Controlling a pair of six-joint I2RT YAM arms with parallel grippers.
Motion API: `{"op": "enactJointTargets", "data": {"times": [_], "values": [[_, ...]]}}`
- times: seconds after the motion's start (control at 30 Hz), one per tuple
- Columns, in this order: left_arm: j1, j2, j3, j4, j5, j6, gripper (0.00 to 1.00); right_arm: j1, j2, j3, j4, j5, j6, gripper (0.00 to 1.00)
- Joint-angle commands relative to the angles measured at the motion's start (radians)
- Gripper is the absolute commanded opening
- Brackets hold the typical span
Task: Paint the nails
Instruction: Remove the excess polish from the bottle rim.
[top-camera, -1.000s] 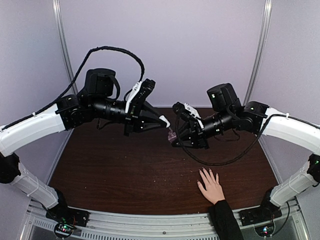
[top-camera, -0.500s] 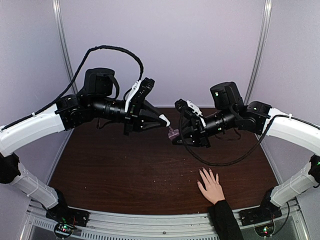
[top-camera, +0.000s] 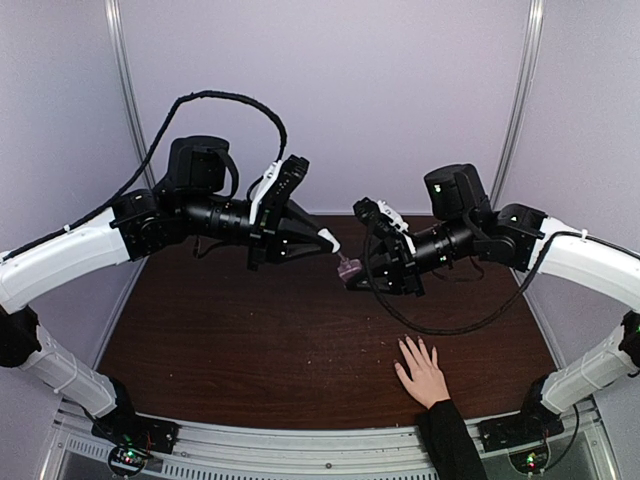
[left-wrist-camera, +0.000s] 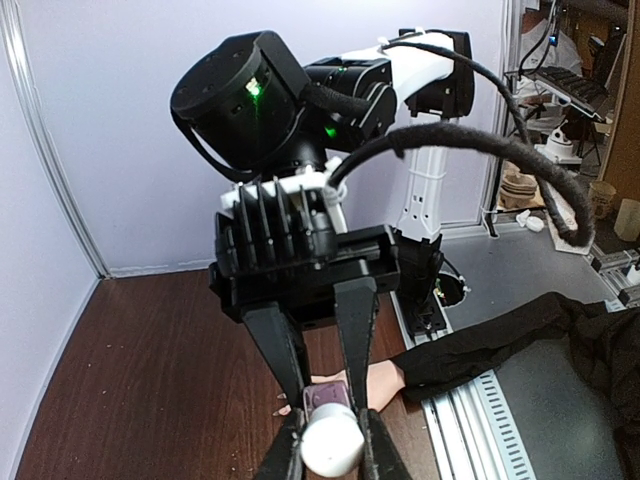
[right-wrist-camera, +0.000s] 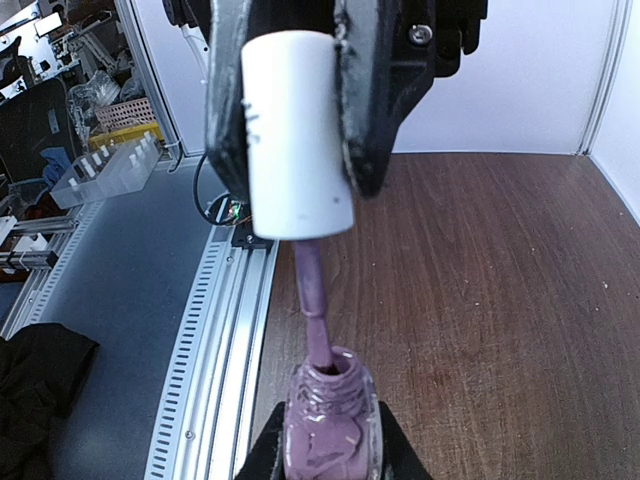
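A light-skinned hand (top-camera: 424, 373) with a black sleeve lies flat, fingers spread, on the brown table (top-camera: 230, 340) at the front right; its nails can be made out. My left gripper (top-camera: 326, 242) is shut on the white cap (left-wrist-camera: 331, 443) of a nail-polish brush. My right gripper (top-camera: 356, 277) is shut on the small purple bottle (right-wrist-camera: 330, 428). The purple brush stem (right-wrist-camera: 314, 290) runs from the cap (right-wrist-camera: 298, 130) down into the bottle's neck. Both are held in the air above mid-table, left of and behind the hand. Part of the hand (left-wrist-camera: 380, 383) shows behind the bottle (left-wrist-camera: 328, 396).
A slotted aluminium rail (top-camera: 300, 455) runs along the table's near edge by the arm bases. Pale walls with upright metal posts (top-camera: 518, 100) close off the back and sides. A black cable (top-camera: 230, 100) loops above the left arm.
The right arm has drawn the bottle slightly to the right, away from the cap, so more of the brush stem shows. The left arm and the hand have stayed put.
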Motion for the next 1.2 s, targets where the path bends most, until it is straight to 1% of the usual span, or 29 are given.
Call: {"op": "enactJointTargets", "data": {"times": [0.0,0.33,1.17], "values": [[0.009,-0.009,-0.011,0.051,0.02,-0.013,0.0,-0.001,-0.032,-0.013,0.033,-0.017,-0.009,0.0],[0.009,0.002,-0.005,0.064,0.036,-0.024,0.0,-0.001,-0.023,-0.008,0.037,-0.026,-0.004,0.0],[0.009,0.013,-0.005,0.034,0.016,-0.009,0.0,-0.001,-0.029,-0.009,0.038,-0.027,-0.01,0.0]]}}
